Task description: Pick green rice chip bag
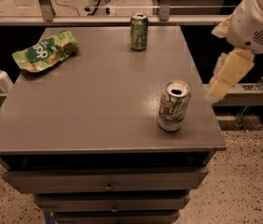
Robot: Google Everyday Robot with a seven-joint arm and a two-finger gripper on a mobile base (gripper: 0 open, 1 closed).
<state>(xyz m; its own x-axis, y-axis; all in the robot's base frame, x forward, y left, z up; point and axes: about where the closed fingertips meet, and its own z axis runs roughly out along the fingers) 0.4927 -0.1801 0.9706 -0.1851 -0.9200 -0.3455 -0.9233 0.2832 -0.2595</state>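
The green rice chip bag (45, 51) lies flat at the far left corner of the grey table (99, 106). It is crinkled bright green foil with a darker green patch and white letters. My gripper (228, 74) hangs off the table's right edge, cream-coloured, below the white arm housing (257, 17). It is far to the right of the bag and holds nothing that I can see.
A green soda can (139, 31) stands at the table's far edge, middle. A white-and-green soda can (173, 106), opened, stands near the front right, close to the gripper. A white pump bottle (1, 77) stands on a ledge left of the table. Drawers (108, 183) sit below the top.
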